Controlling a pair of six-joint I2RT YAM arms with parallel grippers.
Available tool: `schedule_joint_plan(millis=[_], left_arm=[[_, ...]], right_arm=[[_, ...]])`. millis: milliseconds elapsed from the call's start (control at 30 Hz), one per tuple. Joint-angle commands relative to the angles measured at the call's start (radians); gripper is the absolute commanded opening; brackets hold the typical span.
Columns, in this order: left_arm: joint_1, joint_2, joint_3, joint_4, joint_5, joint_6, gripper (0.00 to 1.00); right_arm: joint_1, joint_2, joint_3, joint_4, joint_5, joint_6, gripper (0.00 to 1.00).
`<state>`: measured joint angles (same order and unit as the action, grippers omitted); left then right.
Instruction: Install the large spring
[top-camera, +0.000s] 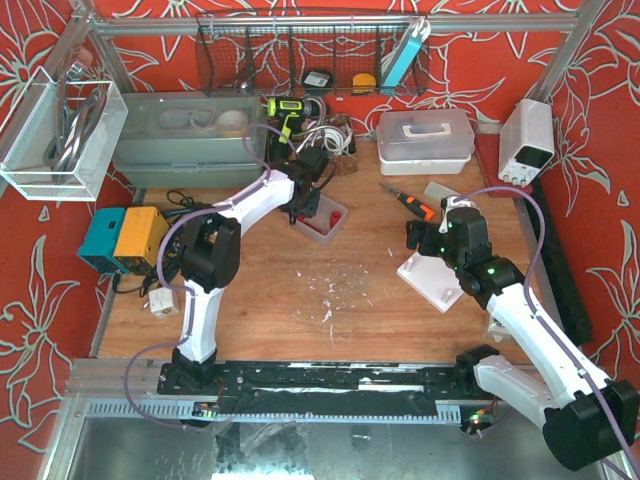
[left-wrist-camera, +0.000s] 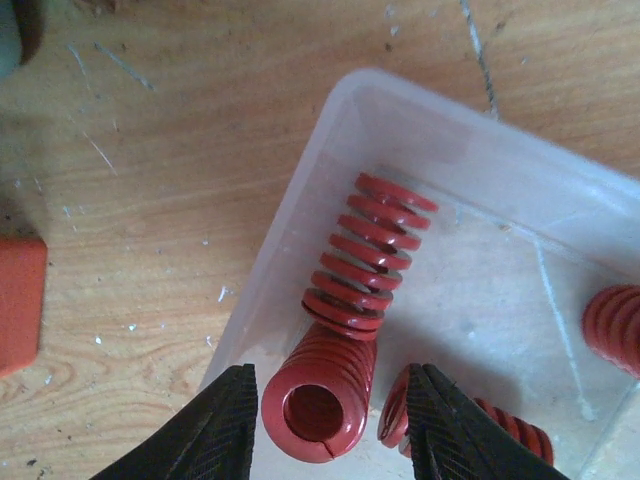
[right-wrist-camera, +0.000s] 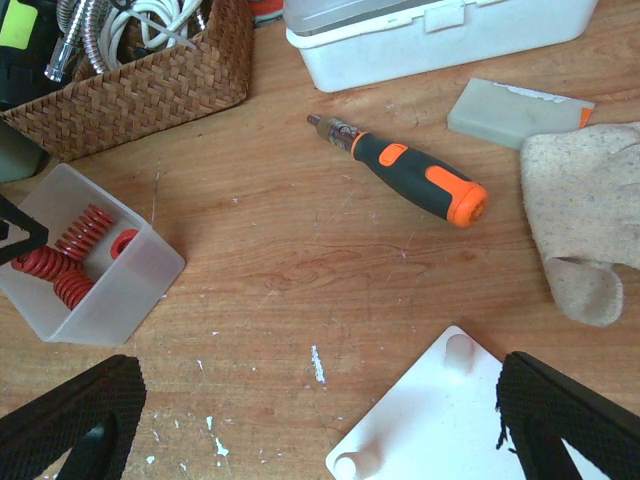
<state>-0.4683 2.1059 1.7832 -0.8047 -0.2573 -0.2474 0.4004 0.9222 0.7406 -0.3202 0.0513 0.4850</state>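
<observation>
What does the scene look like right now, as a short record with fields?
Left gripper: open, fingers either side of a red spring
Spring location: in the clear bin, with other red springs
Right gripper: open, above the white peg plate
Nearby: orange screwdriver
Spring installed: not yet
</observation>
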Motion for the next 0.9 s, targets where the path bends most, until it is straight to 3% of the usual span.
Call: schedule_joint_plan(millis=[0, 333, 567, 867], left_arm=[[0.003, 0.038, -0.038, -0.028, 0.005, -0.028, 0.45], [0.0, 0.058, -0.049, 0.06, 0.106, -0.038, 0.45], [0.002, 0.044, -0.048, 0.063, 0.079, -0.012, 0.42], [0.003, 0.005, 0.012, 0.041, 0.055, 0.03, 0.23]], right_arm=[[0.006, -0.009, -0.011, 0.008, 0.023, -0.009, 0.97], [0.006, -0.01, -0.012, 0.007, 0.031, -0.011, 0.97], [0.006, -0.013, -0.012, 0.005, 0.031, -0.012, 0.97], [0.006, -0.009, -0.016, 0.013, 0.036, -0.015, 0.97]])
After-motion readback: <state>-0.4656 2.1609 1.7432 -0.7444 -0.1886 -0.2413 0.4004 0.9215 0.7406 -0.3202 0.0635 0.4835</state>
